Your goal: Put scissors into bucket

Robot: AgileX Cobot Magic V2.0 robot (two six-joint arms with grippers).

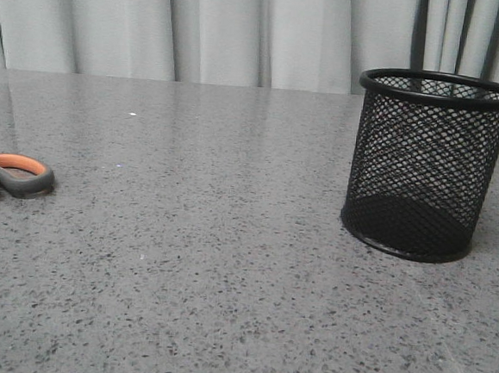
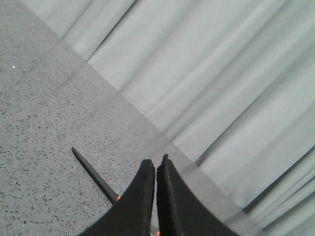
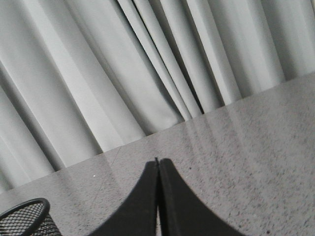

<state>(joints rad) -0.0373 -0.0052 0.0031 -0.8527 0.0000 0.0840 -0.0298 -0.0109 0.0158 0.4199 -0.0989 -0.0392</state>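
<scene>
The scissors point(image 1: 13, 175) lie flat on the grey table at the far left, only their dark grey, orange-lined handle loops showing in the front view. In the left wrist view their slim dark blade point(image 2: 92, 174) and orange pivot dot run out from under my left gripper point(image 2: 156, 160), which is shut with nothing between its fingers and hangs over the scissors. The black wire-mesh bucket point(image 1: 428, 166) stands upright at the right. My right gripper point(image 3: 158, 161) is shut and empty, with the bucket's rim point(image 3: 24, 209) off to one side of it. Neither gripper shows in the front view.
The speckled grey table point(image 1: 209, 261) stretches between scissors and bucket. Pale grey curtains point(image 1: 244, 31) hang along the table's far edge.
</scene>
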